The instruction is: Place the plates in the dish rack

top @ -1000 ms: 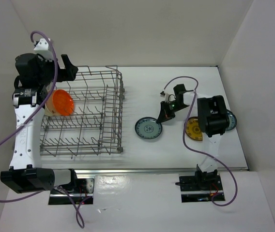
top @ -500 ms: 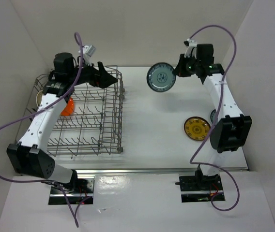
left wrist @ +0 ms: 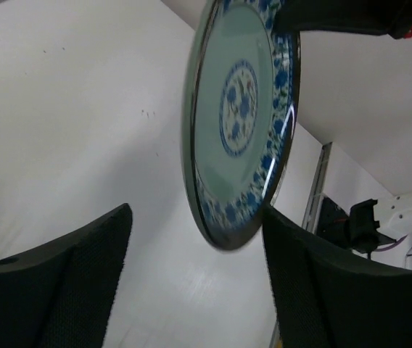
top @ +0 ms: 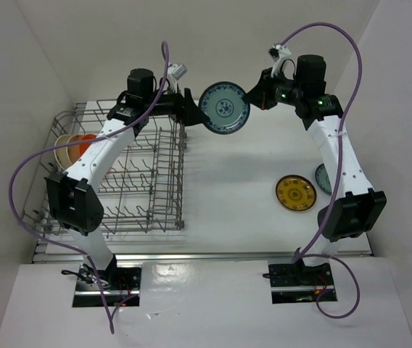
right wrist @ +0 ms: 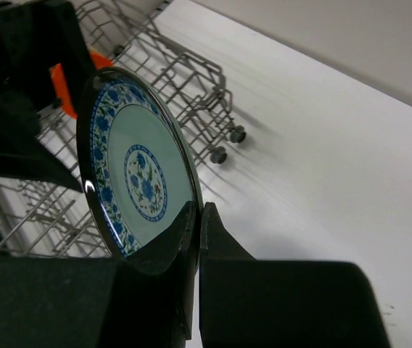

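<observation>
My right gripper point(top: 253, 98) is shut on the rim of the blue-and-white plate point(top: 224, 107) and holds it upright in the air beside the dish rack point(top: 122, 174); the plate also shows in the right wrist view point(right wrist: 137, 174). My left gripper point(top: 191, 109) is open, with the plate's opposite edge point(left wrist: 239, 123) between its spread fingers, close to the right finger. An orange-red plate point(top: 86, 141) and a cream plate point(top: 64, 148) stand in the rack's left side. A yellow plate point(top: 295, 193) lies flat on the table at the right.
Another plate point(top: 322, 177) lies half hidden behind my right arm, next to the yellow one. White walls close in the table at the back and both sides. The rack's tall wire side point(top: 180, 156) stands just left of the held plate.
My right arm has lifted the blue-and-white plate high off the table. My left arm has swung right over the rack's top to meet it, fingers now around the plate's edge.
</observation>
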Motion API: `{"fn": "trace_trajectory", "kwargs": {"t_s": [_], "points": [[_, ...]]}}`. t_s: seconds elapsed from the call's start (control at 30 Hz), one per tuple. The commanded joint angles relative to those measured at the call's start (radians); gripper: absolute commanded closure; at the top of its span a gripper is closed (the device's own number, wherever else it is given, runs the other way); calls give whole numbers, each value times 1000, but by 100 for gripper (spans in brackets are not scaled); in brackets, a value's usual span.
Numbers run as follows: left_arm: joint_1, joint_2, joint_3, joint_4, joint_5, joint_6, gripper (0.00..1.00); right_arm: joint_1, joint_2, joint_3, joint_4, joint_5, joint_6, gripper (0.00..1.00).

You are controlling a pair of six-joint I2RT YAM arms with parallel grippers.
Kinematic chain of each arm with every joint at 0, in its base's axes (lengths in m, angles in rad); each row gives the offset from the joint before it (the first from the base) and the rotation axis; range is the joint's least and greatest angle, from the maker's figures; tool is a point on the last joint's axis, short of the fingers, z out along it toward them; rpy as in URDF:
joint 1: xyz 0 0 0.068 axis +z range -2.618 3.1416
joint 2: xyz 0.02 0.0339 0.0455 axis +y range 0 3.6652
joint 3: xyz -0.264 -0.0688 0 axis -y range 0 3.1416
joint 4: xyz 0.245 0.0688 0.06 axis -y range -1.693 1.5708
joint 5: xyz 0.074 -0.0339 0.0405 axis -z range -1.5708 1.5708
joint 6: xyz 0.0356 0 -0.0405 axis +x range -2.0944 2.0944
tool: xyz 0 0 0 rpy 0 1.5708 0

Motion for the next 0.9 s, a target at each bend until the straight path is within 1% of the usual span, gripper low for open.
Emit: {"fn": "trace_trajectory", "kwargs": {"t_s": [0.0, 0.07, 0.1, 0.13, 0.17, 0.2, 0.23, 0.3, 0.33, 0.37, 0.43, 0.47, 0.57, 0.6, 0.67, 0.7, 0.73, 0.77, 0.8, 0.83, 0.87], "points": [[-10, 1, 54, 89, 16, -10, 24, 32, -44, 0, 67, -91, 18, 100], [-19, 10, 66, 89, 16, -10, 34, 45, -53, -12, 76, -101, 18, 100], [-19, 22, 66, 89, 3, -10, 40, 60, -53, -12, 67, -92, 7, 100], [-28, 23, 80, 65, -12, -10, 61, 60, -53, -12, 67, -73, 7, 100], [-28, 23, 80, 56, -23, -10, 73, 69, -53, -12, 53, -64, -2, 100], [-28, 23, 92, 46, -35, -10, 89, 69, -53, -12, 35, -55, -11, 100], [-28, 23, 104, 36, -50, -10, 100, 69, -53, -12, 35, -36, -11, 99], [-28, 23, 115, 2, -90, 16, 100, 69, -62, -43, 22, 31, -24, 88], [-28, 23, 115, -12, -105, 25, 100, 69, -62, -58, 22, 57, -24, 68], [-28, 0, 115, -27, -147, 35, 100, 69, -74, -78, 22, 126, -24, 58], [-10, -26, 115, -49, -182, 46, 100, 60, -100, -139, 33, 189, -24, 36], [18, -42, 115, -62, -204, 46, 100, 40, -110, -158, 33, 232, -10, 23], [78, -118, 78, -63, -234, 24, 100, -13, -148, -228, 44, 258, 33, 13], [116, -167, 49, -63, -248, 13, 100, -55, -157, -257, 44, 284, 69, 9], [150, -218, 20, -63, -291, 13, 100, -86, -170, -280, 18, 344, 103, 9], [176, -241, -4, -63, -346, 13, 100, -111, -170, -290, -5, 437, 143, 7], [187, -285, -15, -63, -375, 13, 100, -125, -170, -317, -55, 482, 162, 3], [207, -309, -26, -78, -432, 13, 100, -157, -170, -337, -77, 558, 177, 1], [207, -330, -37, -90, -455, 22, 100, -173, -170, -356, -103, 606, 198, 0], [223, -355, -72, -104, -477, 23, 100, -185, -170, -391, -151, 651, 255, 0], [236, -406, -98, -113, -495, 23, 100, -204, -179, -405, -174, 668, 278, 0]]}}
